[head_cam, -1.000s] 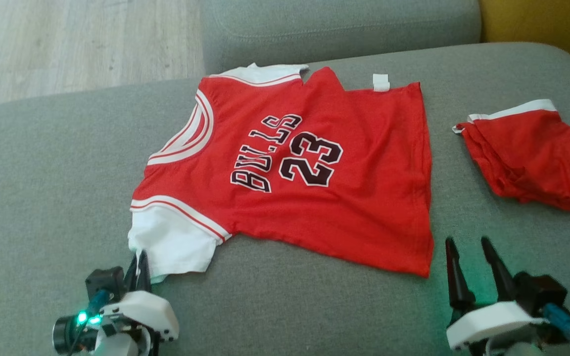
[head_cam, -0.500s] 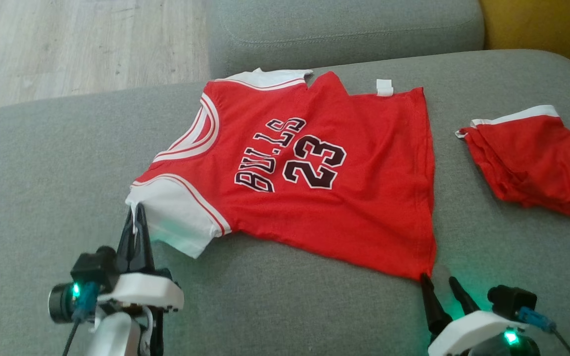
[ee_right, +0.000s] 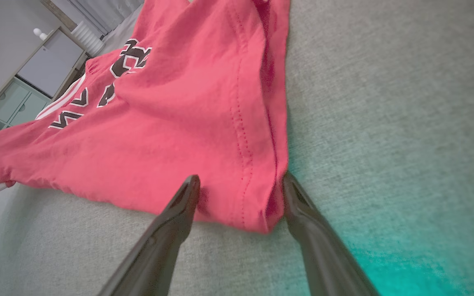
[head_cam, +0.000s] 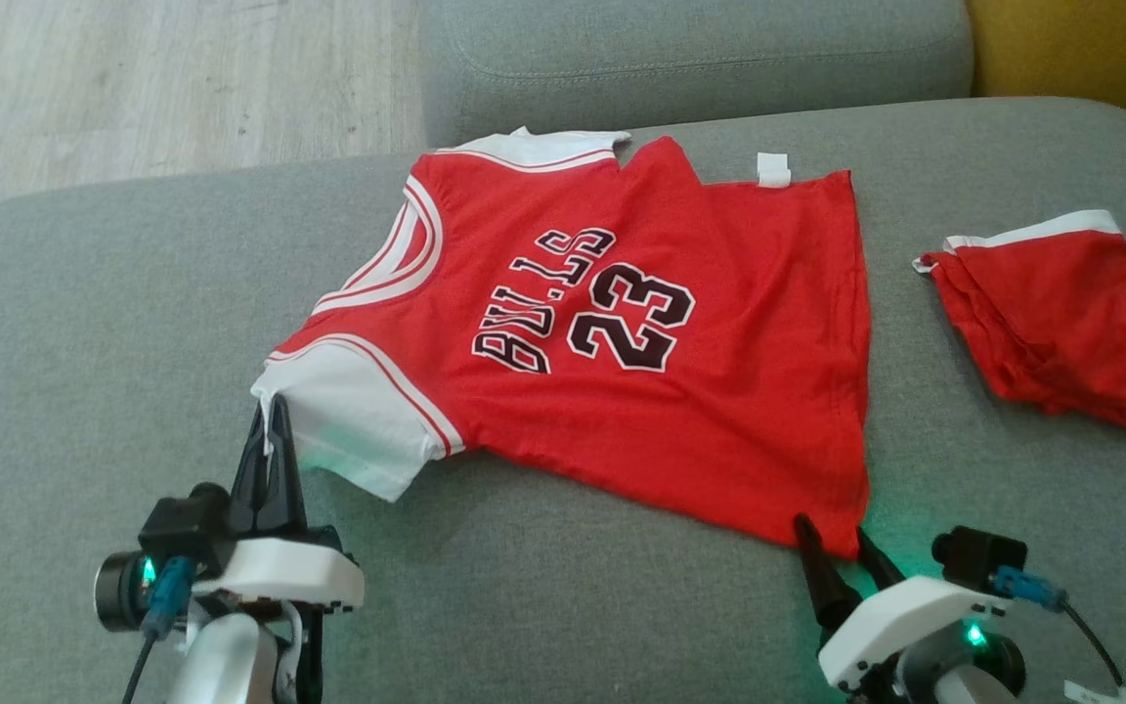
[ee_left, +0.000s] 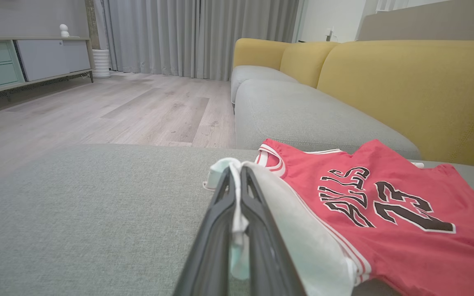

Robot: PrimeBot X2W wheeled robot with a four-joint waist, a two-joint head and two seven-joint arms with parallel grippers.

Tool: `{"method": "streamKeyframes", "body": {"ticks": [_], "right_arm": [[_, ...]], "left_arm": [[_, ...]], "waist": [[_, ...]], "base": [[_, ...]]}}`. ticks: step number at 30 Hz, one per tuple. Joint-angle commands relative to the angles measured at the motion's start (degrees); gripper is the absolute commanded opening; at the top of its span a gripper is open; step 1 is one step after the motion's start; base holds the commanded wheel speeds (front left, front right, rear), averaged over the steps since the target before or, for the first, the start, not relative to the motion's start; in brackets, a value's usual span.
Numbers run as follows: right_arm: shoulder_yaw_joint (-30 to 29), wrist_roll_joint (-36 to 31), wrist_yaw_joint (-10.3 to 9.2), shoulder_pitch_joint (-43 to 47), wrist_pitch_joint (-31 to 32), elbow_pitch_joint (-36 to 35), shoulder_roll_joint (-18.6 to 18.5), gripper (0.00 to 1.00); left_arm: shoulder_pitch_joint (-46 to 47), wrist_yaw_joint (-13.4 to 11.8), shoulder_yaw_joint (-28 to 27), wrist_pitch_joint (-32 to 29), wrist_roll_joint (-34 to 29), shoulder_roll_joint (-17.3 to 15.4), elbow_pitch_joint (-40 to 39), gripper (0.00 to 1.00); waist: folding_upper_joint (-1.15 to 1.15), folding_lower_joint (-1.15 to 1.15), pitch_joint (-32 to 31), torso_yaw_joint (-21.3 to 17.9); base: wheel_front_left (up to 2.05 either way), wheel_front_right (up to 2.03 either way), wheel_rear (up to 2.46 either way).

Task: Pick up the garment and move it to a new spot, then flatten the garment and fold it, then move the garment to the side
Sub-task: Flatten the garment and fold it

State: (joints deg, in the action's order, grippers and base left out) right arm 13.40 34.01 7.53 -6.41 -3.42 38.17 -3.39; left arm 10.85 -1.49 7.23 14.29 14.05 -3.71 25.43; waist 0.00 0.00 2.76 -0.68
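A red jersey point(head_cam: 622, 342) with white sleeves and black "BULLS 23" lettering lies spread on the grey sofa seat point(head_cam: 84, 323). My left gripper point(head_cam: 267, 411) is shut on the edge of the near white sleeve point(ee_left: 237, 193), holding it slightly lifted. My right gripper point(head_cam: 832, 528) is open at the jersey's near hem corner point(ee_right: 257, 205); its two fingers straddle that corner, one resting against the red fabric, the other at the hem edge. The jersey point(ee_right: 187, 102) stretches away from the right fingers.
Folded red shorts point(head_cam: 1061, 323) with a white band lie on the seat to the right. The grey cushion edge and wooden floor point(head_cam: 133, 78) lie beyond the jersey's far left. A yellow sofa back point(ee_left: 405, 90) rises behind.
My right gripper has moved down and left until its open fingers sit around the near hem corner. My left gripper has lifted the white sleeve up and forward, still shut on it.
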Motion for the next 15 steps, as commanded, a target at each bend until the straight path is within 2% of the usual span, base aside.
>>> {"method": "streamKeyframes", "body": {"ticks": [1,2,3,10,15], "right_arm": [[3.4,0.7,-0.04,-0.7,1.7,0.6,0.5,0.97],[3.8,0.9,-0.04,-0.9,1.6,0.7,0.5,0.46],[4.1,0.8,-0.04,-1.1,1.2,0.7,0.5,0.0],[4.5,-3.5,-0.04,-3.2,-5.3,-2.0,0.5,0.0],[4.4,-8.1,-0.04,-5.3,-9.4,-8.6,-1.1,0.0]], "left_arm": [[2.2,0.1,-2.3,0.7,-0.6,-0.4,-2.2,0.0],[2.3,0.1,-2.4,0.7,-0.6,-0.4,-2.3,0.0],[2.3,0.2,-2.5,0.7,-0.7,-0.4,-2.4,0.0],[2.1,1.8,-3.8,0.7,2.4,0.2,-2.8,0.0],[2.6,4.0,-4.5,0.7,6.1,0.6,-6.3,0.0]], "waist": [[0.0,0.0,0.1,-0.1],[0.0,0.0,0.1,-0.1],[0.0,0.0,0.1,-0.2],[0.0,0.0,-0.4,-1.0],[0.0,0.0,-1.4,-1.4]], "base": [[0.0,0.0,0.0],[0.0,0.0,0.0],[0.0,0.0,0.0],[0.0,0.0,0.0],[0.0,0.0,0.0]]}}
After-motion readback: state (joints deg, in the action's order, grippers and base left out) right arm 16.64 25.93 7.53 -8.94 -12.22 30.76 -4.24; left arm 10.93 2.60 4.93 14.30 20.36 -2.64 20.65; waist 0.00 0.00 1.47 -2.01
